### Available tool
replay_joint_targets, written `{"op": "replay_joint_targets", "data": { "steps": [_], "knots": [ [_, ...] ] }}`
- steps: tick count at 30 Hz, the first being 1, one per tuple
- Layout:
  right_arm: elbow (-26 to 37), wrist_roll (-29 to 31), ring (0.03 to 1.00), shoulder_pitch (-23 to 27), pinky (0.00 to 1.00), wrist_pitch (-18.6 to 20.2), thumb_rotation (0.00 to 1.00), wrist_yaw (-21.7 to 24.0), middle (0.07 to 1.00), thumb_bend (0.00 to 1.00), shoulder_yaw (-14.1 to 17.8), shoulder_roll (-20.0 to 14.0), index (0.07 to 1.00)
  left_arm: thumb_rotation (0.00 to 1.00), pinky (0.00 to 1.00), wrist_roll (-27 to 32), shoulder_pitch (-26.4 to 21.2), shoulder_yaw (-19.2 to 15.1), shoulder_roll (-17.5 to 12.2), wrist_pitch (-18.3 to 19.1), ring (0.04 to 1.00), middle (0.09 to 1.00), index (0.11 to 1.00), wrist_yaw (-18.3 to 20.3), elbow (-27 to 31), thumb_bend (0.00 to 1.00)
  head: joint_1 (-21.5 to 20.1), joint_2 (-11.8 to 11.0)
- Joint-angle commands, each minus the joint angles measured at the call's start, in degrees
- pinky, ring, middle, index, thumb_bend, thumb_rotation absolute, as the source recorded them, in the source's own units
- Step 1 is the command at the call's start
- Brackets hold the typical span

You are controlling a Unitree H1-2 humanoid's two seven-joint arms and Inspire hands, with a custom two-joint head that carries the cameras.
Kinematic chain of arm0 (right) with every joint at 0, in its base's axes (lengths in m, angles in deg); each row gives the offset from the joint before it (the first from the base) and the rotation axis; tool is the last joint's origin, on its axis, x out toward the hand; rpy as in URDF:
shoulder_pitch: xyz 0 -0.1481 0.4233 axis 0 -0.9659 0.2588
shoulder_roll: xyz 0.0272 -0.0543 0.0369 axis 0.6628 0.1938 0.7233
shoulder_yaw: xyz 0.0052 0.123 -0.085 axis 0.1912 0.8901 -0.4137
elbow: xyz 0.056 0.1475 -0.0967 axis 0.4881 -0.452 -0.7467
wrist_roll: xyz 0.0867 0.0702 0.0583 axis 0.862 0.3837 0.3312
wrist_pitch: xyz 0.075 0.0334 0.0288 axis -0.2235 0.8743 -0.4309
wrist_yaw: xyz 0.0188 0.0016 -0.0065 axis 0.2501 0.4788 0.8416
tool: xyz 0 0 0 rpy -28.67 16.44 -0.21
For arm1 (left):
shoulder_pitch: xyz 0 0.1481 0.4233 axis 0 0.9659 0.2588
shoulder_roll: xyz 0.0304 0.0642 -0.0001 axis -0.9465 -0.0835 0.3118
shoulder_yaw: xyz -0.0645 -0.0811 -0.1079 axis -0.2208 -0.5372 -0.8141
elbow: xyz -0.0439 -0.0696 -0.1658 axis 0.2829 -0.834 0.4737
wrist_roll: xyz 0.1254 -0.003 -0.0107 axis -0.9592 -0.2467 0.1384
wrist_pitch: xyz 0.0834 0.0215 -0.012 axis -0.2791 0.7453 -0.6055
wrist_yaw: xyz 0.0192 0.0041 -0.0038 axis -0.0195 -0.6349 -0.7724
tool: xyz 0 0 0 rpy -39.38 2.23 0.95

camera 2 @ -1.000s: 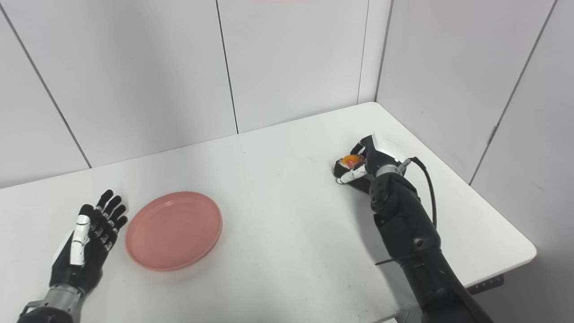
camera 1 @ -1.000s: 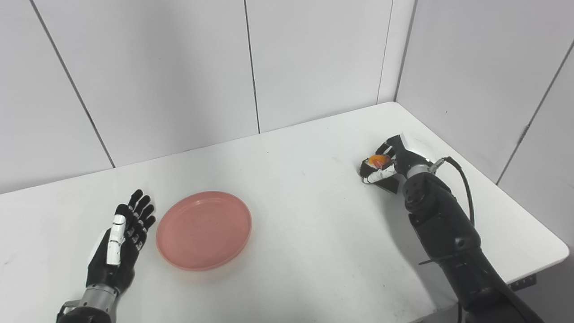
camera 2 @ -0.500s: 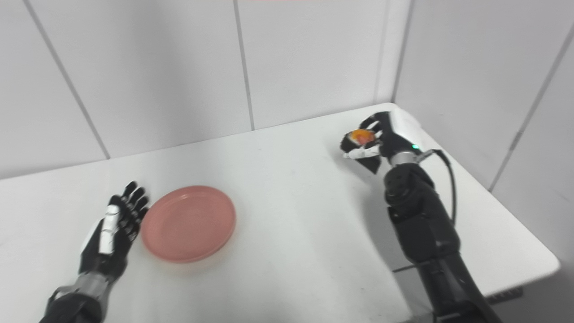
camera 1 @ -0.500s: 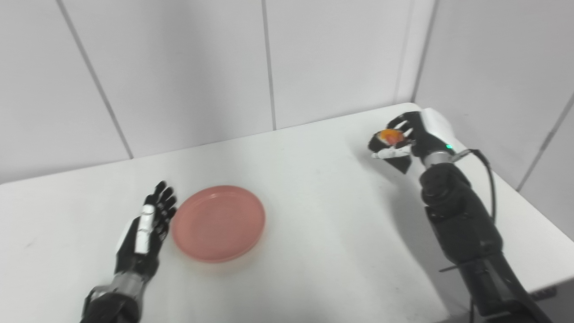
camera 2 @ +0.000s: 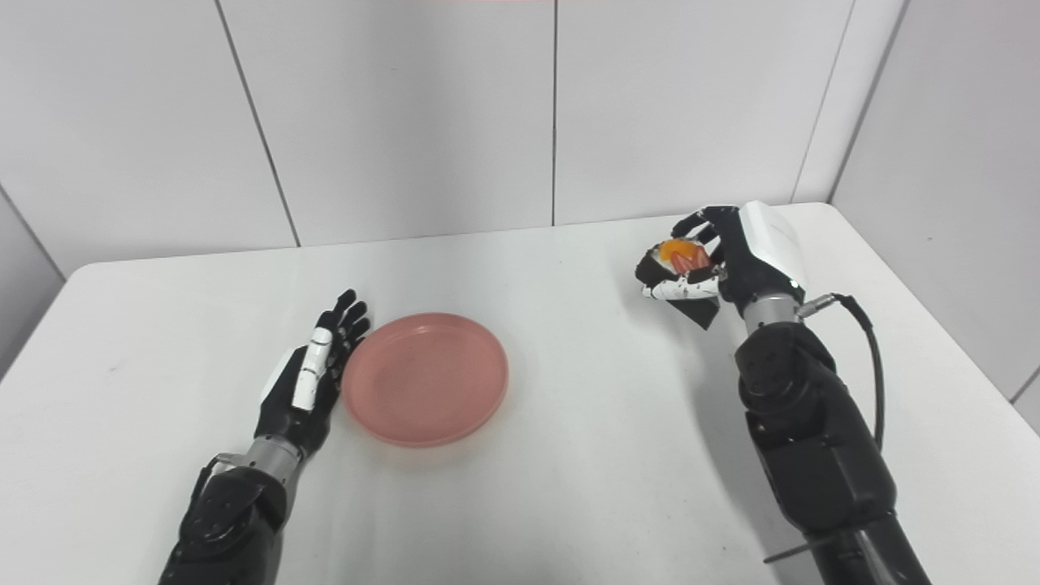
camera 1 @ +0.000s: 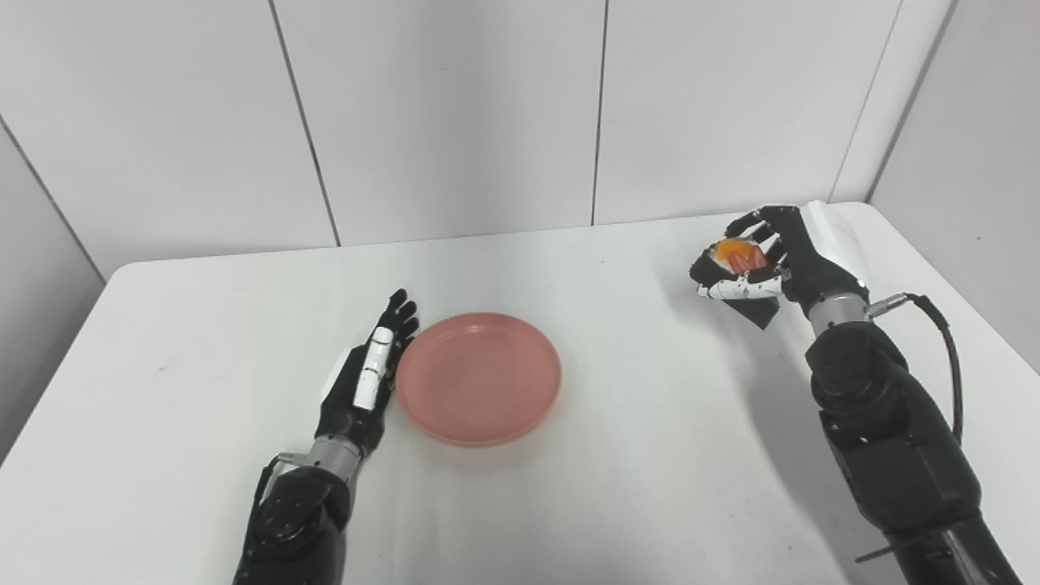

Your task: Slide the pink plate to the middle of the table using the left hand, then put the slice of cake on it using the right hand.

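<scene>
since a second ago the right hand (camera 1: 764, 268) has lifted its load clear of the white table (camera 1: 634, 479); much of the other shift in the picture is the head turning, so i would not read the round pink plastic plate (camera 1: 478, 377) as having travelled far.

that right hand is curled around the small slice of cake with an orange and red top (camera 1: 738, 256), held in the air over the far right part of the table, well apart from the plate. the slice looks light and probably soft, so a firm squeeze could crush it; holding it by its sides with the top upward, as it appears to be held, seems the safer hold. whether the fingers dent it is too small to tell.

the plate lies flat a little left of the table's middle, looks shallow, stiff and light, and should slide easily on the smooth surface when pushed at the rim. the left hand (camera 1: 367, 380) is held on edge, thumb side up, with fingers extended, grasping nothing, just beside the plate's left rim, touching it or nearly so.
</scene>
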Motion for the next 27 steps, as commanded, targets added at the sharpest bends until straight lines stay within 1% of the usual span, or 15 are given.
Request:
{"op": "replay_joint_targets", "data": {
  "steps": [1, 7, 8, 13, 16, 20, 21, 24, 27],
  "knots": [
    [3.24, 0.81, 0.266, 1.98, 0.20, -2.52, 0.00, 0.61, 0.416, 0.51, -0.24, -0.62, 0.518, 1.00, 1.00, -0.42, -0.92, 1.18, 1.46, -0.27, 1.000, 1.000, 0.995, 0.31, -0.16, 0.58, 0.73, 0.11],
    [5.62, 2.95, 0.293, 1.22, 0.22, -4.52, 0.00, 2.68, 0.445, 0.52, -1.57, -0.32, 0.522, 1.00, 1.00, -1.14, -1.29, 1.93, 2.69, -0.76, 1.000, 0.997, 0.990, -0.84, -0.37, 0.57, 2.12, 0.52],
    [5.83, 3.23, 0.296, 1.07, 0.22, -5.05, 0.00, 2.88, 0.452, 0.52, -1.78, -0.41, 0.518, 1.00, 1.00, -1.38, -1.36, 2.06, 2.97, -0.86, 1.000, 0.994, 0.987, -1.20, -0.51, 0.56, 2.85, 0.53],
    [6.92, 4.40, 0.293, 0.33, 0.22, -7.18, 0.00, 4.14, 0.440, 0.52, -2.81, -0.41, 0.521, 1.00, 0.98, -2.63, -1.65, 2.34, 4.57, -1.57, 0.991, 0.981, 0.974, -2.96, -1.12, 0.56, 4.86, 0.72],
    [7.56, 4.66, 0.294, 0.26, 0.22, -7.29, 0.00, 5.36, 0.462, 0.52, -3.65, -0.15, 0.508, 1.00, 0.97, -3.62, -1.67, 2.69, 5.16, -1.54, 0.983, 0.973, 0.968, -3.93, -0.88, 0.57, 5.42, 0.82],
    [7.24, 4.02, 0.302, 0.75, 0.22, -8.35, 0.00, 6.09, 0.469, 0.52, -5.61, 0.44, 0.504, 1.00, 0.98, -3.78, -1.71, 3.01, 5.50, -1.07, 0.989, 0.979, 0.972, -4.15, -0.66, 0.57, 6.00, 0.71],
    [7.41, 3.15, 0.302, 1.00, 0.22, -8.10, 0.00, 6.11, 0.469, 0.52, -6.51, 0.77, 0.504, 1.00, 0.98, -3.77, -1.72, 3.02, 5.56, -1.02, 0.990, 0.981, 0.974, -4.11, -0.64, 0.57, 6.20, 0.79],
    [7.66, 2.35, 0.273, 1.53, 0.20, -8.51, 0.00, 6.42, 0.430, 0.51, -8.47, 1.80, 0.527, 1.00, 0.98, -4.00, -1.73, 3.10, 5.69, -1.07, 0.992, 0.984, 0.975, -4.28, -0.64, 0.57, 6.38, 0.76],
    [7.89, 2.62, 0.271, 2.18, 0.20, -8.02, 0.00, 7.98, 0.422, 0.51, -10.45, 3.51, 0.530, 1.00, 0.98, -4.29, -1.77, 3.17, 5.76, -1.30, 0.990, 0.983, 0.974, -4.67, -0.82, 0.56, 6.61, 0.72]
  ]
}}
